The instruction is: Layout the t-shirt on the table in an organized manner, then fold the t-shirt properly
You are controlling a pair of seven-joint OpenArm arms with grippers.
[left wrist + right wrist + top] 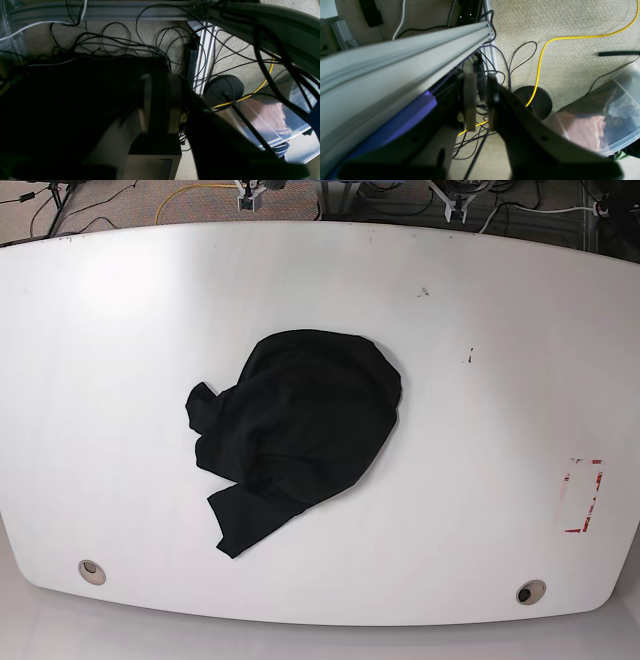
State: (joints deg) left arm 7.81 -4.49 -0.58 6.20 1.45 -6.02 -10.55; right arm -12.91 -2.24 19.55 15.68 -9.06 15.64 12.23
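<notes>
base view: the t-shirt (295, 435) lies in a crumpled black heap near the middle of the table (120, 330), one corner trailing toward the near edge, a small lobe poking out on the view's left; wide bare white top all round it, more of it on the view's right than on the left; the far edge curves along the top of the picture, the near edge bows below; a grommet hole (92, 571) sits near the near-left corner, another grommet (530, 592) near the near-right, both well apart from the cloth; the red tape mark (585, 495) is off by the right edge, also well apart; neither arm is over the table here; right wrist view now: the right gripper (480, 100) hangs over carpet and cables beside an aluminium rail (402, 57), its fingers (469, 100) nearly together with only a thin slot between them, nothing in that slot; a yellow cable (540, 65) snakes across the floor and a clear plastic bin (600, 120) sits at the right; left wrist view: the left gripper (160, 100) is also off the table, above a tangle of black cables (125, 42); its fingers (146, 100) stand a little apart, a narrow gap, holding nothing; dark shadow fills the left of that view and i cannot tell what it is.
</notes>
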